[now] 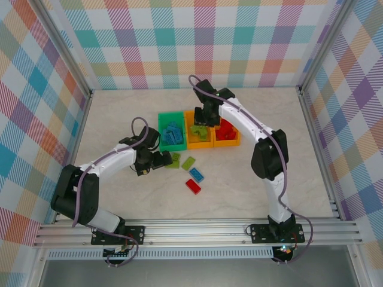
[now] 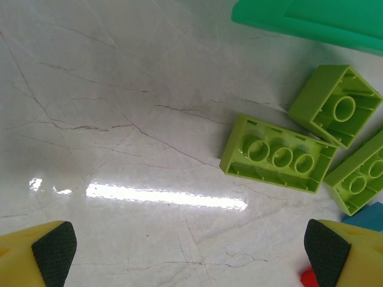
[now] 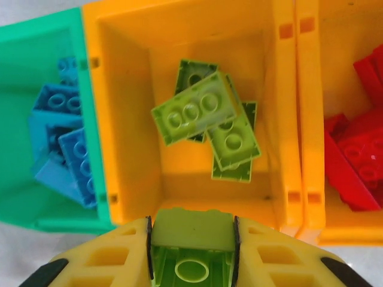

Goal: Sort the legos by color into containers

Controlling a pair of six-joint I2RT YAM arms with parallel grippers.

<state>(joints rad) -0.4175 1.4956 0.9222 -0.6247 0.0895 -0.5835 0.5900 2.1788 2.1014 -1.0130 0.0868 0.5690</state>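
My right gripper (image 3: 191,226) is shut on a lime green lego (image 3: 192,245), hovering over the middle orange container (image 3: 119,89), where lime legos (image 3: 206,113) lie. The green container (image 3: 36,54) holds blue legos (image 3: 60,143); the right orange container (image 3: 311,119) holds red legos (image 3: 359,167). My left gripper (image 2: 190,254) is open low over the table, nothing between its fingertips (image 2: 54,251). Three lime legos (image 2: 278,154) lie upside down just ahead and right of it. From above, the left gripper (image 1: 160,160) is beside a lime lego (image 1: 175,159); the right gripper (image 1: 200,116) is above the containers.
On the table in front of the containers lie another lime lego (image 1: 188,162), a blue lego (image 1: 196,174) and a red lego (image 1: 192,186). The green container's wall (image 2: 311,21) is at the top right of the left wrist view. Checked walls enclose the table.
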